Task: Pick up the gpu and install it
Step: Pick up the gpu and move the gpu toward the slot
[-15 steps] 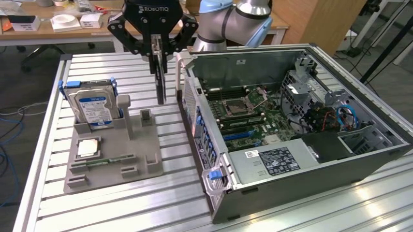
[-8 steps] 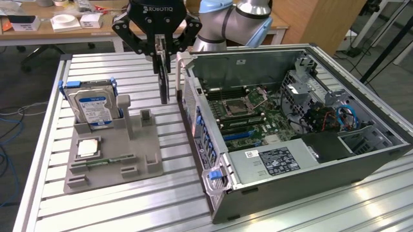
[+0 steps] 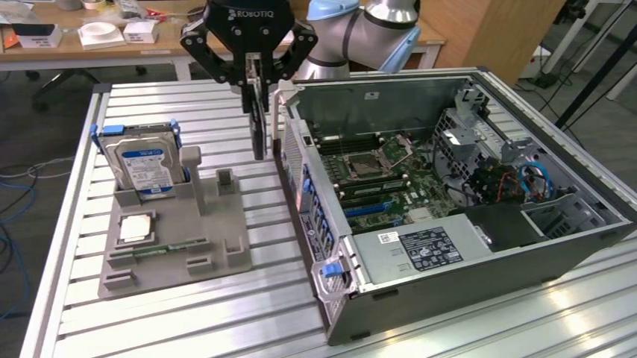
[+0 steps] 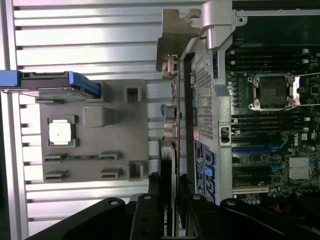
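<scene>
Gpu [image 3: 259, 123] held up beside the open computer case [image 3: 438, 246]
The claw [image 3: 253, 74] was clamped on the gpu's upper edge, and the card hung on edge above the table, just outside the case's perforated wall, between the case and the grey fixture [image 3: 179, 246]; a hard drive [image 3: 146, 165] stood upright in that fixture, farther from the case than the gpu
</scene>
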`<action>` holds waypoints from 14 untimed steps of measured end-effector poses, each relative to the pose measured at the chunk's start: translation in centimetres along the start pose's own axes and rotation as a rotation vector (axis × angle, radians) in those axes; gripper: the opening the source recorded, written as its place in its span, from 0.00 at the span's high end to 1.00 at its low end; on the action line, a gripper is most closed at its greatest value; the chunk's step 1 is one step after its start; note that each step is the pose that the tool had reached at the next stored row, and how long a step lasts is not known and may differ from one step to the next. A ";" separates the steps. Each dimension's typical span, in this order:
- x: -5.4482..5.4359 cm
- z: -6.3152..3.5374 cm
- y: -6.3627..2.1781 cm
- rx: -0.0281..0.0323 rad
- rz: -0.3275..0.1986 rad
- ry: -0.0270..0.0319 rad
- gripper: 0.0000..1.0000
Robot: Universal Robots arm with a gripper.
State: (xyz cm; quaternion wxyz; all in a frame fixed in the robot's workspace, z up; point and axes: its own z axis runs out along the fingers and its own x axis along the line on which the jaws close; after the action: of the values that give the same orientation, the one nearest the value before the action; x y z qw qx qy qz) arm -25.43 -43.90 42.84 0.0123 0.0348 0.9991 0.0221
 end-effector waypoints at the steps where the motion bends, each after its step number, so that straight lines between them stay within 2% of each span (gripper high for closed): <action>1: -0.1 0.00 0.00 0.0000 0.000 0.0000 0.74; 14: -1.1 0.03 0.08 -0.0001 0.000 -0.0001 0.74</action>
State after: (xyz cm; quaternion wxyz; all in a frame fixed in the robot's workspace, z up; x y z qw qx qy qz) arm -24.31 -43.90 42.84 0.0123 0.0348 0.9991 0.0222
